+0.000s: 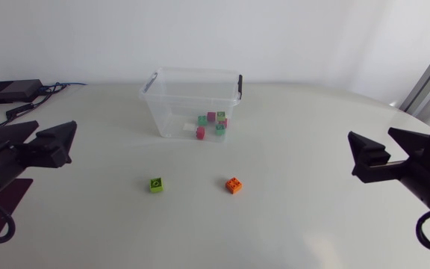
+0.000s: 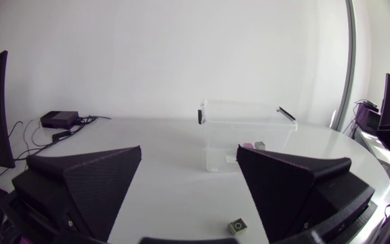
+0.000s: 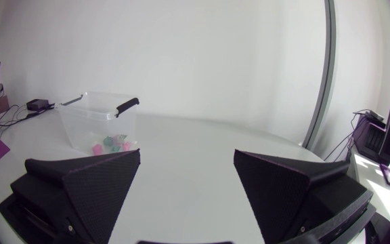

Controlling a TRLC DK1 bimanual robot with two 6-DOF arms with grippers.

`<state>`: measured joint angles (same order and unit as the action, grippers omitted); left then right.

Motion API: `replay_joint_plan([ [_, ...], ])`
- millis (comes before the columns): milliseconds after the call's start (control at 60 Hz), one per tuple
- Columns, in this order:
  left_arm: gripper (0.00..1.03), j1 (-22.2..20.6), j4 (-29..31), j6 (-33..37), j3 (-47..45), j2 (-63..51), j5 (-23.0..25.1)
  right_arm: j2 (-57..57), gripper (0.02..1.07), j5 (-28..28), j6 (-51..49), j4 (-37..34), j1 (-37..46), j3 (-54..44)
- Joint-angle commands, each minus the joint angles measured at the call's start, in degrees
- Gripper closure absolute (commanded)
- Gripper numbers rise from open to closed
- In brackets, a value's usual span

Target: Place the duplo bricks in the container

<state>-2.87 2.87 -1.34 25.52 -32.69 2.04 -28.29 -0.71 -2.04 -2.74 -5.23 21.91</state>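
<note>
Green brick and orange brick lie outside the container.

Setting: robot lab. Evidence: my left arm and right arm at white table; black box, cables.

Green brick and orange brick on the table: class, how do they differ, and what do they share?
The green brick is lime, the orange brick orange. The green brick lies nearer the left gripper, the orange brick nearer the right gripper. Both sit on the table, outside the container, unheld.
</note>
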Motion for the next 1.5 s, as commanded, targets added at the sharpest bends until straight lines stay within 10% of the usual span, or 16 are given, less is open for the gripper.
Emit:
replay_joint_plan([
  [0,0.05,-2.0,2.2,-0.7,4.8,-9.4,-0.2,-8.1,0.07,-0.3,3.2,-3.1,-1.0,5.7],
  [400,0.06,-6.1,16.7,3.5,23.4,-43.3,0.9,-32.2,0.07,2.5,6.7,-16.9,-5.9,21.8],
  [600,0.07,-11.4,25.1,27.7,30.9,-55.2,2.4,-40.9,0.07,12.7,3.4,-21.5,-8.3,25.6],
  [1183,0.08,-11.3,22.7,56.5,28.3,-69.2,11.4,-61.5,0.07,12.0,-1.2,-21.2,-19.9,29.8],
  [1333,0.2,-10.9,21.3,60.0,28.7,-71.7,15.4,-65.2,0.07,9.4,-1.2,-20.2,-21.8,31.8],
  [1417,0.54,-10.9,21.2,61.9,29.0,-72.9,18.0,-66.8,0.07,8.9,-1.1,-20.1,-23.0,32.7],
  [1483,0.58,-11.1,20.9,62.3,29.1,-73.4,19.3,-68.1,0.07,7.7,-1.0,-19.2,-24.4,33.0],
])
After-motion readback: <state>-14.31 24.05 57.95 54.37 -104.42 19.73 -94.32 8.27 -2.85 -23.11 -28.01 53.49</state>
